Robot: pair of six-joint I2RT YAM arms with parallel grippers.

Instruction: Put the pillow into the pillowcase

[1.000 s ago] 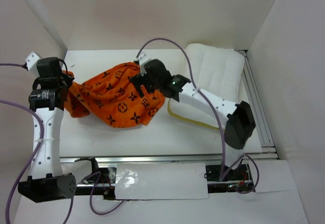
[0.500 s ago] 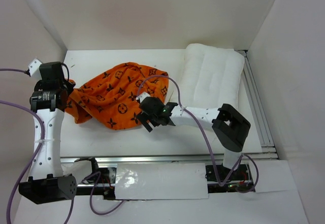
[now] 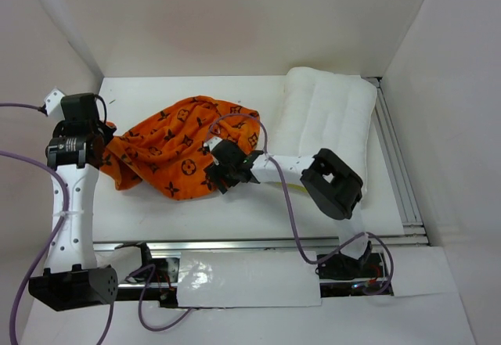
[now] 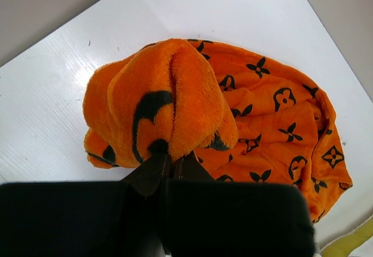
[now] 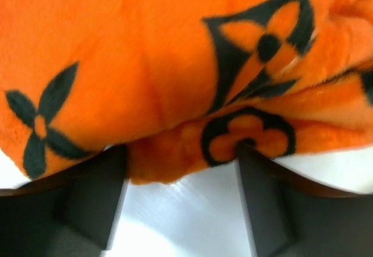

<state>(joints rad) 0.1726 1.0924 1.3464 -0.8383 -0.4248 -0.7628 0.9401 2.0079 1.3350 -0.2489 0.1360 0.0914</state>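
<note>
The left gripper (image 4: 170, 159) is clamped tight on a bunched fold at the left end of the orange pillowcase (image 4: 274, 117), its tips buried in the pile. The right gripper (image 5: 179, 166) stands wide at the case's near-right hem, with fabric lying loose between its jaws in a blurred close view. The pillow (image 3: 333, 114) lies at the far right of the table (image 3: 156, 204), its near edge hidden under the right arm (image 3: 333, 181).

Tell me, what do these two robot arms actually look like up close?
Both the left arm and the right arm are slim white tubes linked by chunky black joints, on black bases. Thin purple cables loop loosely alongside each. Their jaws are plain and black.
</note>
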